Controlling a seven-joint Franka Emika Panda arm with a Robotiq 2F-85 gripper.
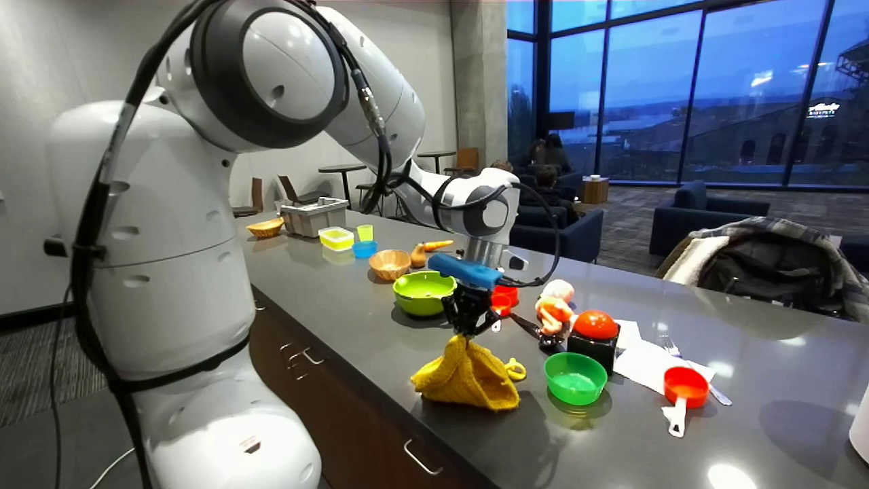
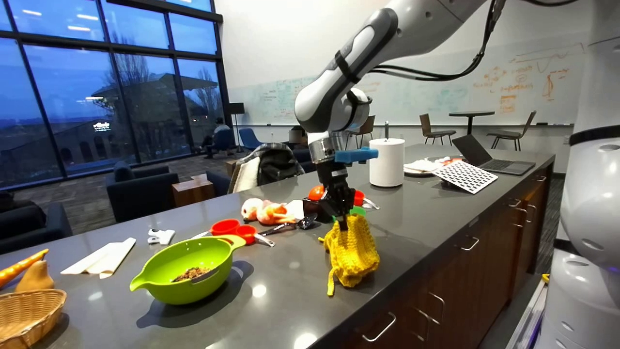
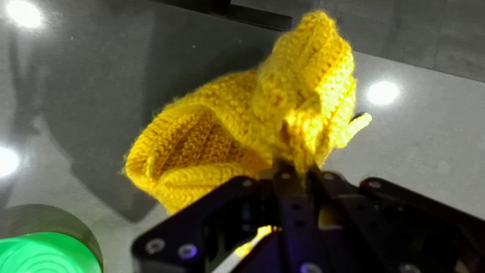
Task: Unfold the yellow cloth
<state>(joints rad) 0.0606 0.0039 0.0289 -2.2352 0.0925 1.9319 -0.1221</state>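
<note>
Claw [image 1: 467, 335], black and two-fingered, is pinched nearly closed on one bunched peak of the lumpy bright-yellow knitted cloth [image 1: 468, 379], which I hold tented over the long glossy dark-grey tabletop [image 1: 353, 319], lower-edge contact unclear, probably so its weight drags folds apart.

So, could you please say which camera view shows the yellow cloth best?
The wrist view: there the yellow cloth is largest, its folds and knit clear, though the gripper hides part. Both exterior views show it smaller, bunched below the gripper.
</note>
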